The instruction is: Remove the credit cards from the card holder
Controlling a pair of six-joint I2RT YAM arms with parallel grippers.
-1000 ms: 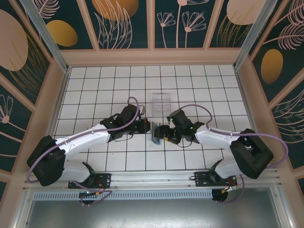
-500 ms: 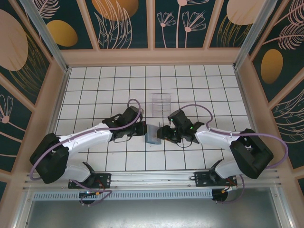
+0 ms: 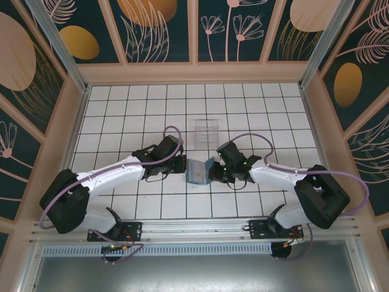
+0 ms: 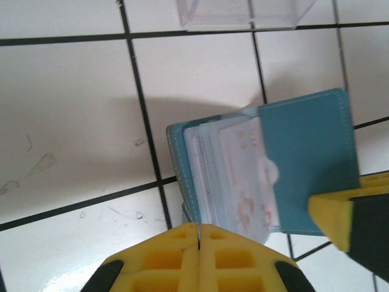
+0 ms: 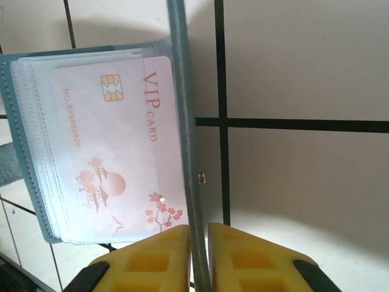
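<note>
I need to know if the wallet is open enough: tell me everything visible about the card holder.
The card holder is a small teal wallet of soft stitched material, held open over the white tiled table. The left gripper is shut beside the wallet and the right gripper on one cover, seen edge-on from the right wrist. Between the covers, clear sleeves fan out; the front one holds a pale pink card with a chip, printed VIP CARD.
</note>
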